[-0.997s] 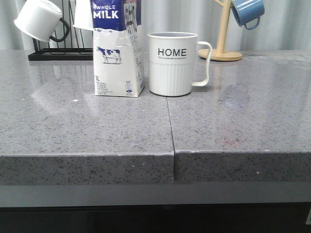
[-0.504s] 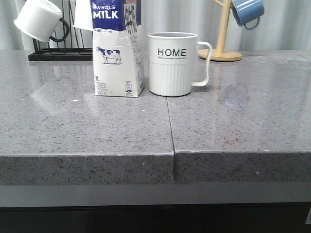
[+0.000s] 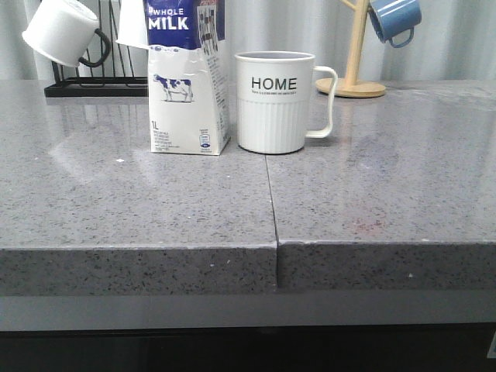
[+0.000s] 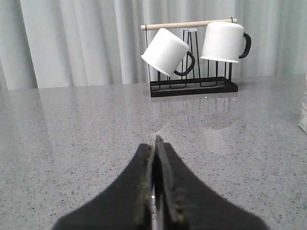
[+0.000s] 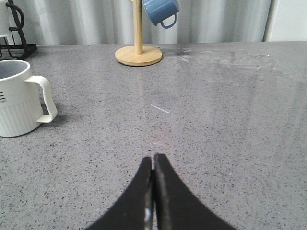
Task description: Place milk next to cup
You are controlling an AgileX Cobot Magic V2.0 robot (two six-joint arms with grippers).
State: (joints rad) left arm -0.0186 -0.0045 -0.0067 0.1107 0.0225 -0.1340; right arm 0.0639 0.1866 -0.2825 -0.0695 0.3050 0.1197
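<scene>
- The milk carton [image 3: 188, 77] stands upright on the grey tabletop [image 3: 139, 209], just beside the cup [image 3: 275, 101] on the cup's left as the front view shows it; a narrow gap lies between them and I cannot tell whether they touch at the base.
- The cup's handle points away from the carton, so nothing crowds the gap.
- Judged from how things lie, the placing looks done; what remains is to leave the pair alone.
- The left gripper [image 4: 154, 143] has its fingers pressed together and holds nothing; it sits low over bare tabletop, facing the black rack [image 4: 192, 86] with its two white mugs, with only a sliver of the carton at the edge of its view.
- The right gripper [image 5: 153, 160] likewise has its fingers pressed together and empty, over open tabletop with the cup off to one side and the wooden mug stand [image 5: 138, 53] with a blue mug [image 5: 160, 10] beyond.
- Neither arm shows in the front view, so both seem clear of the carton.
- To finish well, keep any further arm motion low-risk: move away from the carton, not across it, since a tall, narrow carton would likely tip from a sideways nudge.
- Keep the right arm from sweeping toward the cup's handle.
</scene>
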